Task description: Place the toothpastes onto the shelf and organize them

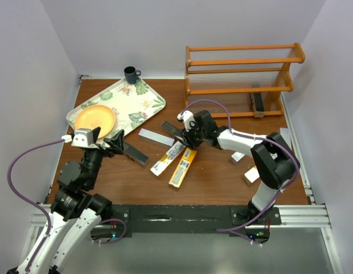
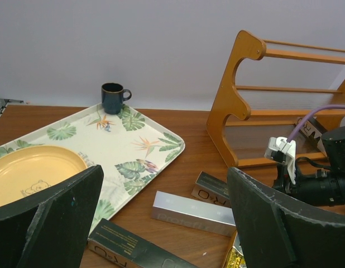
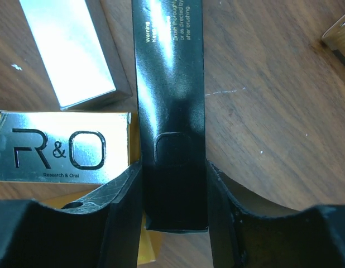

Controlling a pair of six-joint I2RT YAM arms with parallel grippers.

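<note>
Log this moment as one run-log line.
right gripper: shut on black cardboard toothpaste box, mid-table | left gripper: open, empty, beside leaf-patterned tray | orange-brown wooden shelf: one dark box on bottom tier

The left arm (image 1: 79,177) stands folded at the near left, its tool (image 2: 165,173) spread wide above the desk (image 1: 216,182). The right arm (image 1: 268,165) bends at the elbow and reaches left, its tool (image 3: 172,184) low, fingers (image 3: 125,212) pressed against both sides of a black toothpaste box (image 3: 169,84).
</note>
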